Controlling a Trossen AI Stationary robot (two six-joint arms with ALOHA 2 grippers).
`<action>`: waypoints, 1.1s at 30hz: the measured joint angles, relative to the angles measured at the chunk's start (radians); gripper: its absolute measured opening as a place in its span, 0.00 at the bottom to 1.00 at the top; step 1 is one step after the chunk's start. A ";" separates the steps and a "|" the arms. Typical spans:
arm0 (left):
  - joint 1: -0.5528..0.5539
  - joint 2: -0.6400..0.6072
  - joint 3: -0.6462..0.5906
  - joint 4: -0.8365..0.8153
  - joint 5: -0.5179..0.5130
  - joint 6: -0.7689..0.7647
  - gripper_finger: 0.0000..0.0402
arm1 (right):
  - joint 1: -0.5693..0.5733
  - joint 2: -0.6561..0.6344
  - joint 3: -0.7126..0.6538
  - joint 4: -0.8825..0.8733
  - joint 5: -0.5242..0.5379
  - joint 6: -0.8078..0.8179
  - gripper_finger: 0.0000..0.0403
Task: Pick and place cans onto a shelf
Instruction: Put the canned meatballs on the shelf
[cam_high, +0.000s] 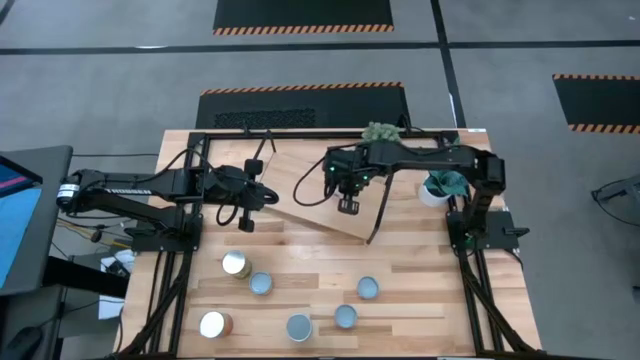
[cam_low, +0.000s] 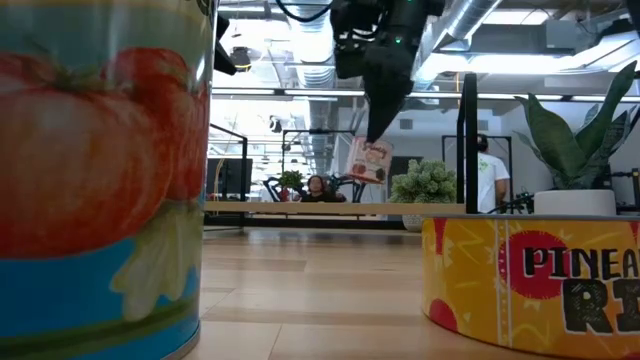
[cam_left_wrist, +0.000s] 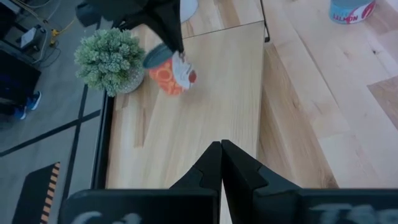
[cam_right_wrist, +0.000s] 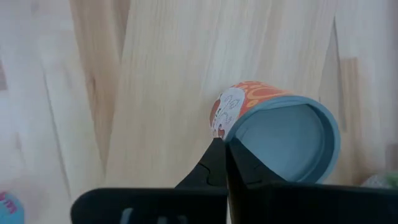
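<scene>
Right gripper holding can, above shelf

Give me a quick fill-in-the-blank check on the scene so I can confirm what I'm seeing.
1. The right gripper holds an orange can above the ___.
2. That can is ___, not upright.
3. In the high view, ___ other cans stand on the tabletop.
4. The left gripper has its fingers ___ and holds nothing.

Missing words: shelf; tilted; six; shut
</scene>
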 joint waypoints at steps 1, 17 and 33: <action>0.000 0.000 0.000 0.000 0.000 0.000 0.00 | -0.005 0.003 0.000 0.019 -0.001 -0.011 0.01; 0.000 0.000 0.000 0.000 -0.001 -0.002 0.00 | -0.026 0.031 0.001 -0.018 -0.009 -0.034 0.06; 0.000 0.000 0.000 0.000 -0.001 -0.003 0.00 | 0.004 0.031 0.001 -0.027 -0.014 0.019 0.11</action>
